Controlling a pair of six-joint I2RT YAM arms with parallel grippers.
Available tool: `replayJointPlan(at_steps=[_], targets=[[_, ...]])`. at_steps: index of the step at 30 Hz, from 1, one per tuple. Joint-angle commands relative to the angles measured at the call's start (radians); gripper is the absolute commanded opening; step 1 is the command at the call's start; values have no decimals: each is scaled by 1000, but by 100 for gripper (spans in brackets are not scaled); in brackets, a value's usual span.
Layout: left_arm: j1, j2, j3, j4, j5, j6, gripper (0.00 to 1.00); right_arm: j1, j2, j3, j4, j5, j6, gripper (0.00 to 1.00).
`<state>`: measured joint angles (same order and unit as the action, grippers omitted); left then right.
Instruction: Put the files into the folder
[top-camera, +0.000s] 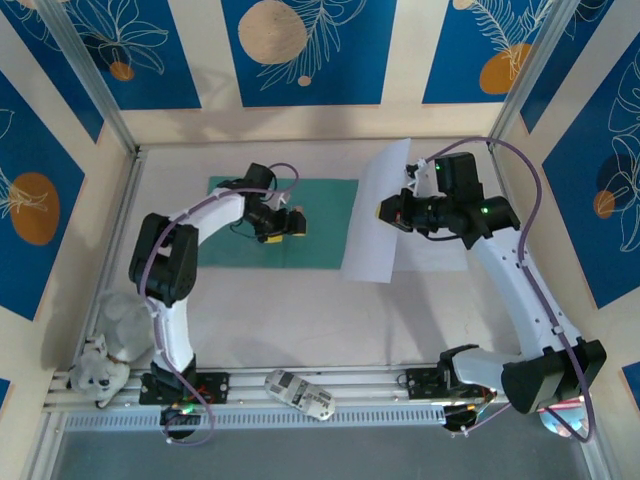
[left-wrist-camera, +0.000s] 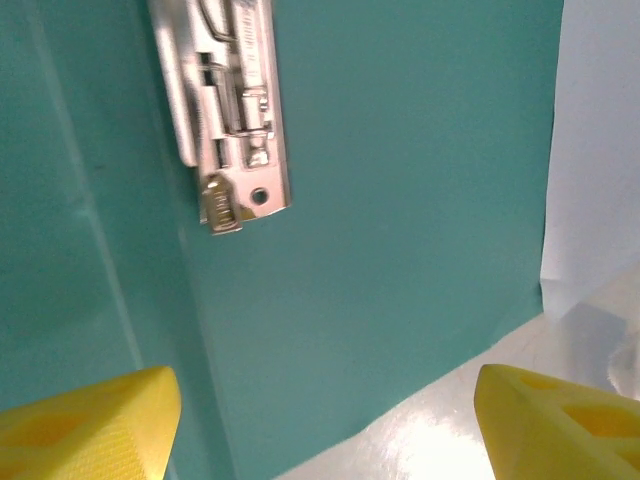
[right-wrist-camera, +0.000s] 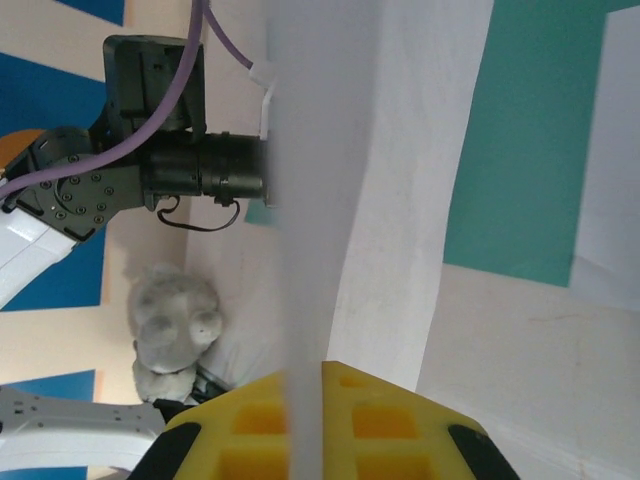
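Midway: files (top-camera: 372, 240) aloft, folder (top-camera: 320, 250) unfilled
At two o'clock the right pincer (top-camera: 386, 211) pinches them; the left pincer (top-camera: 285, 228) gapes wide above.

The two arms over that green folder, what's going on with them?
They are filing paper. The right gripper is pinched shut on a white sheet of paper, holding it lifted at the right edge of the open teal folder, which lies flat. The left gripper hangs open over the folder, near its metal clip. The sheet is not yet inside.
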<state>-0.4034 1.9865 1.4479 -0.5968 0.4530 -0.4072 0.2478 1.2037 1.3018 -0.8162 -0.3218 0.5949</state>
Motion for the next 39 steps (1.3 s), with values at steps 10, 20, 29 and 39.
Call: replayJointPlan(at_steps=[10,20,29,39], targets=[[-96,61,-52,110,0,37,72,-113,-86,-24,-74,-30,-10,0],[-179,64,-179,212,42,47,68,-162,-137,-28,-79,-68,-6,0],[-252,35,-275,265,49,30,62,-210,-175,-39,-80,-105,8,0],[-299,-136,-427,525,109,-272,67,-216,-191,-89,20,-168,40,0]])
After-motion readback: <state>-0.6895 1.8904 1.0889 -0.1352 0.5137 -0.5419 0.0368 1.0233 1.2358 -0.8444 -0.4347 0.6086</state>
